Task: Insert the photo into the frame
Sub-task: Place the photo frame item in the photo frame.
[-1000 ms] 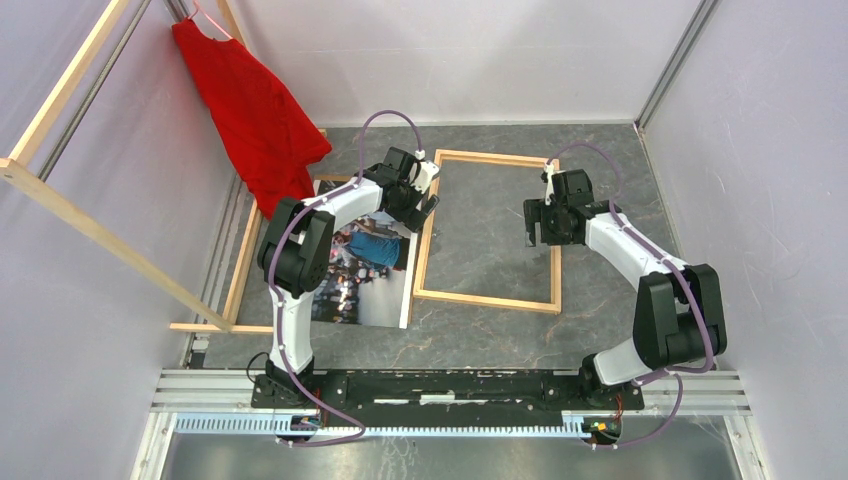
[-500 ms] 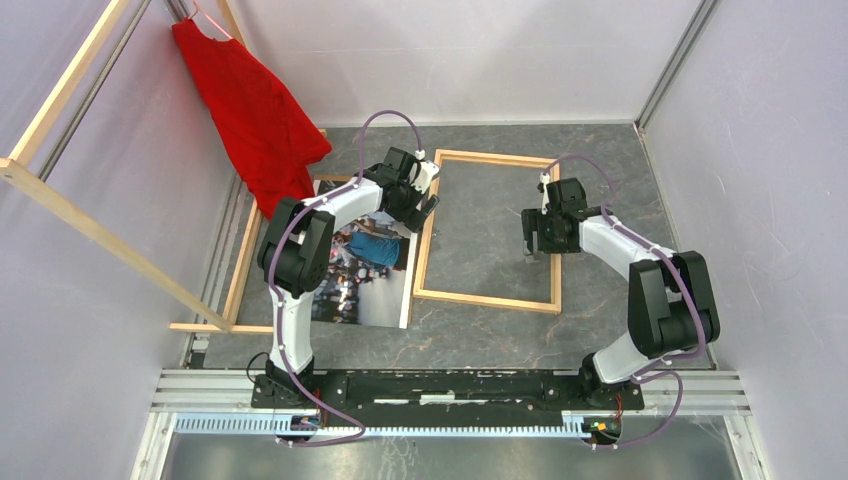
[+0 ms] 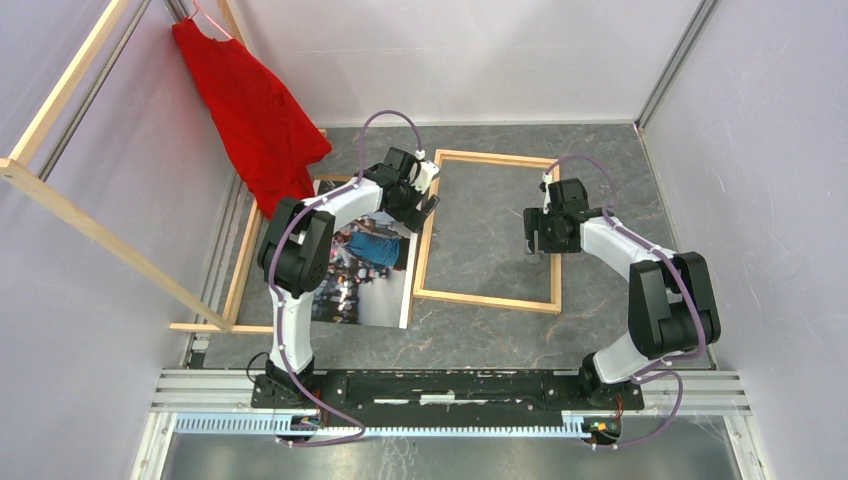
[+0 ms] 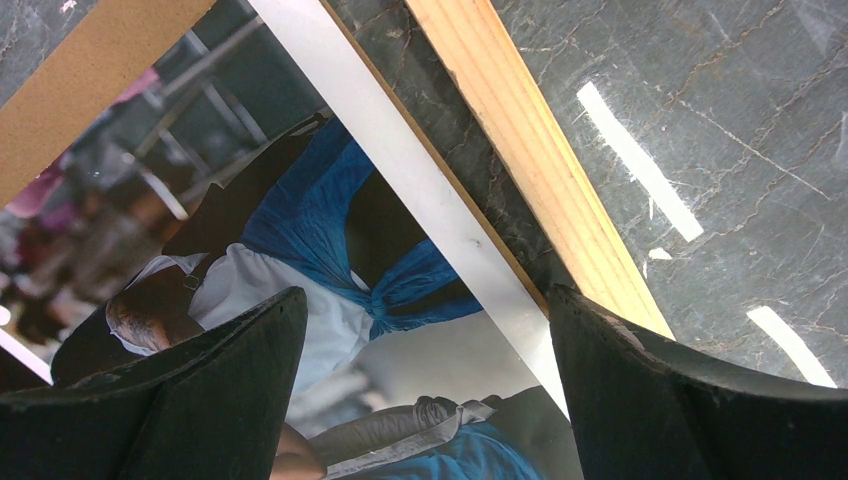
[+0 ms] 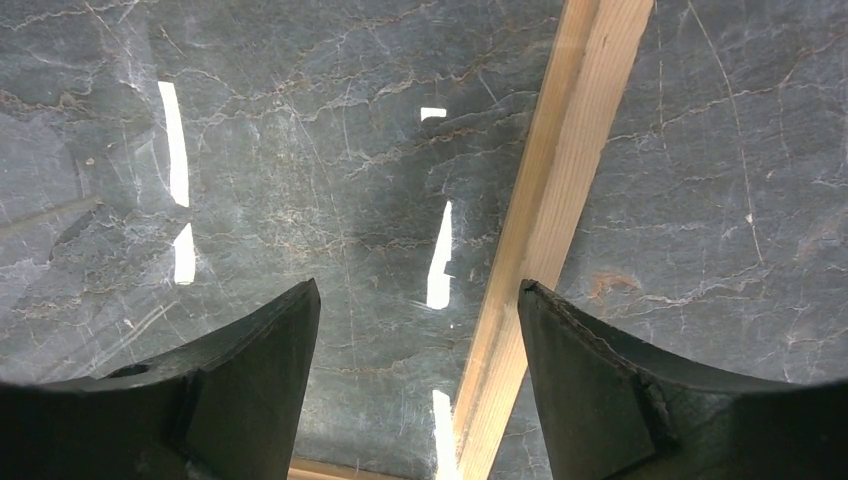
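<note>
The photo [image 3: 362,275] lies face up on the table, left of the frame [image 3: 487,300], on a brown backing board [image 4: 90,80]. The light-wood frame lies flat with grey table inside it. My left gripper [image 3: 425,205] is open, low over the photo's right edge next to the frame's left bar [image 4: 530,160]; the photo [image 4: 330,230] shows between its fingers. My right gripper [image 3: 538,240] is open and empty, low over the frame's right bar [image 5: 545,230], which runs between its fingers.
A red garment [image 3: 255,115] hangs at the back left on a long wooden rack [image 3: 95,230] whose base bars lie left of the photo. Grey walls enclose the table on three sides. The arm bases sit on a rail [image 3: 440,385] at the near edge.
My right gripper has moved a little down toward the frame's right bar. The left arm, photo and frame have not moved.
</note>
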